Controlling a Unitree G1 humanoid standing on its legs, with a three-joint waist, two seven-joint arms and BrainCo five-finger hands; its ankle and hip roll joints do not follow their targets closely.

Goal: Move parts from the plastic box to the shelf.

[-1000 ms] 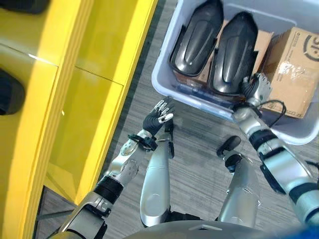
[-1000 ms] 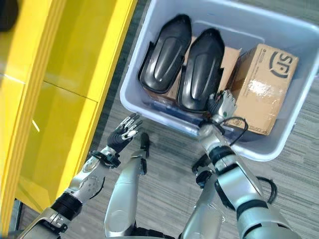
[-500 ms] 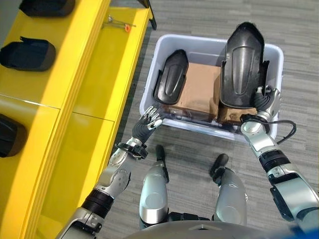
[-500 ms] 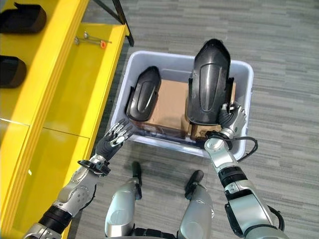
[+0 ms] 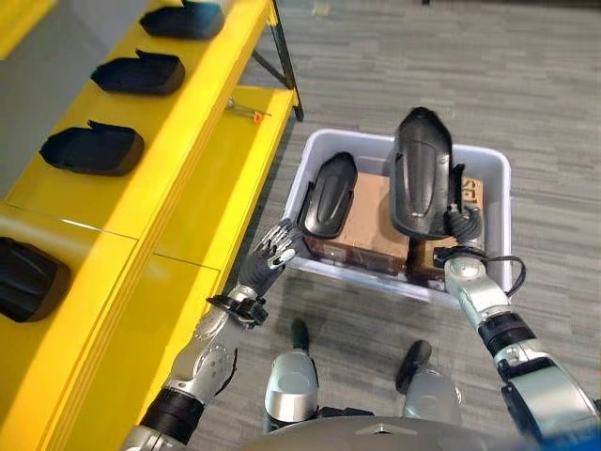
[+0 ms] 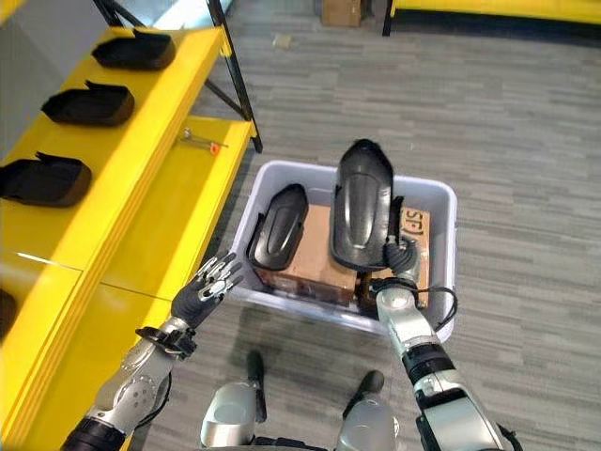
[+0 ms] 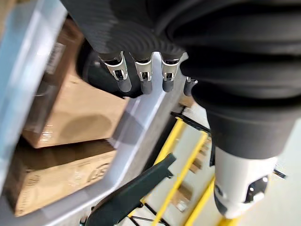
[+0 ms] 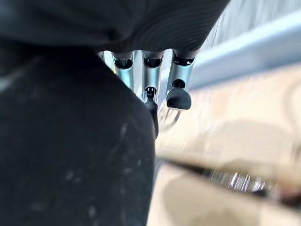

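My right hand (image 5: 462, 228) is shut on a long black moulded part (image 5: 420, 183) and holds it upright above the grey plastic box (image 5: 491, 165); the same black part (image 6: 362, 203) fills the right wrist view up close. A second black part (image 5: 326, 194) lies in the box's left half on brown cardboard boxes (image 5: 379, 216). My left hand (image 5: 269, 256) hangs open just outside the box's near left wall, fingers spread, holding nothing. The yellow shelf (image 5: 202, 66) runs along the left.
Several black parts (image 5: 92, 148) sit in a row on the shelf's middle level. Small hardware with an orange tip (image 5: 246, 113) lies on the lower yellow ledge. A black shelf leg (image 5: 285, 58) stands beyond the box. Grey plank floor (image 5: 526, 85) surrounds the box.
The camera has risen, so box and shelf look smaller. My right hand has lifted the right-hand black part up out of the box. The left hand stays open beside the box.
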